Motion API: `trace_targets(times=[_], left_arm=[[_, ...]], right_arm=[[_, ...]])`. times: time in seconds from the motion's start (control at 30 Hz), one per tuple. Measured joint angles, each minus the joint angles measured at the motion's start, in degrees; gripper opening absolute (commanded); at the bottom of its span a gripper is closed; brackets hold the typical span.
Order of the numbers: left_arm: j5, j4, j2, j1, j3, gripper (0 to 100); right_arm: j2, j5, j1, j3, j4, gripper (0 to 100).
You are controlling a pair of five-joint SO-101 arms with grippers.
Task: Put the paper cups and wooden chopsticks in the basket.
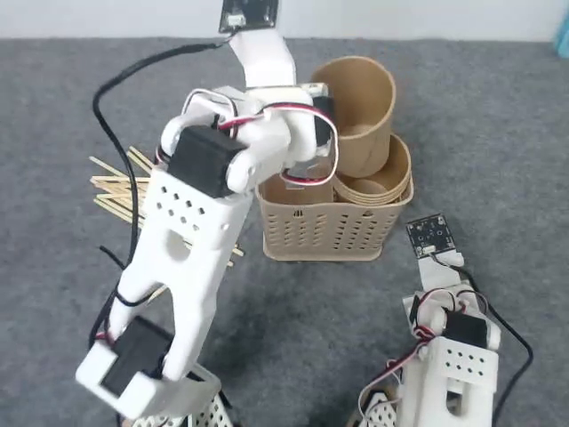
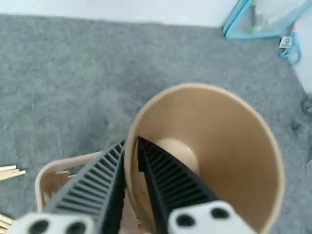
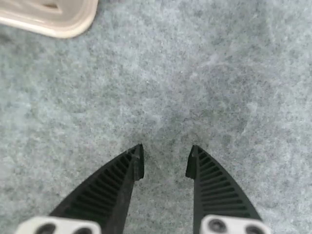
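1. Right wrist view: right gripper [image 3: 165, 163], nearest item. Its jaws are parted with nothing between them, and it hangs over bare grey carpet [image 3: 219, 73]. In the high view this arm sits at about 5 o'clock from the basket [image 1: 324, 231]. It holds none of the task's things.
2. Wooden chopsticks [image 1: 116, 187]. Status: not yet done. A loose bundle of pale, thin sticks lies flat on the carpet at 9 o'clock from the basket, fanned and crossing one another. It is partly hidden under the left arm, so no count is possible.
3. Basket. A beige plastic tub with slotted walls, rounded corners and a plain rim, standing upright at centre. It is the receptacle for all the items.
4. Nested paper cups [image 1: 382, 182]. Status: done, by my judgement. A stack of brown cups sits upright in the 3 o'clock half of the basket, with several rims showing one inside another above the basket rim. The exact number is unclear.
5. Paper cup [image 1: 360, 107], farthest item. Status: in hand, close to placed. It is plain brown and undented, standing tall at the basket's 12 o'clock side, just behind the nested stack. Whether its base rests on anything cannot be told.
6. Left gripper [image 2: 130, 146]. It is clamped on that cup's wall, one finger inside the mouth and one outside. What appears to be left for this cup is the lowering and release.
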State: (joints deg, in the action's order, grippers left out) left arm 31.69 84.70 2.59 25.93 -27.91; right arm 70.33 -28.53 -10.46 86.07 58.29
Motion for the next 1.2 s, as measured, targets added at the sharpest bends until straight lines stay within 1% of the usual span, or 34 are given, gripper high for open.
trace_targets(times=[0.13,0.37,0.53,0.6,0.67,0.73,0.8,0.93,1.07,1.2], left_arm=[[0.1,0.3,-1.9,0.7,2.5,1],[0.0,0.5,-1.8,4.7,0.2,1],[0.0,1.2,-1.8,3.5,1.3,2],[-1.7,1.2,-1.9,1.7,1.4,8],[-5.3,1.5,-1.8,0.4,1.7,19],[-7.7,3.9,-1.8,0.1,1.8,29],[-8.7,6.6,-1.8,0.3,1.8,32],[-9.1,10.1,-1.8,-0.4,0.7,28],[-9.1,13.4,-1.8,-2.4,-3.9,22],[-9.1,14.0,1.4,-7.9,-6.2,19]], right_arm=[[0.0,0.0,0.0,0.0,0.0,16.2],[0.0,0.0,0.0,0.0,0.0,16.2],[0.0,0.0,0.0,0.0,0.0,16.2],[0.0,0.0,0.0,0.0,0.0,16.2],[0.0,0.0,0.0,0.0,0.0,16.2],[0.0,0.0,0.0,0.0,0.0,16.2],[0.0,0.0,0.0,0.0,0.0,16.2],[0.0,0.0,0.0,0.0,0.0,16.2],[0.0,0.0,0.0,0.0,0.0,16.2],[0.0,0.0,0.0,0.0,0.0,16.2]])
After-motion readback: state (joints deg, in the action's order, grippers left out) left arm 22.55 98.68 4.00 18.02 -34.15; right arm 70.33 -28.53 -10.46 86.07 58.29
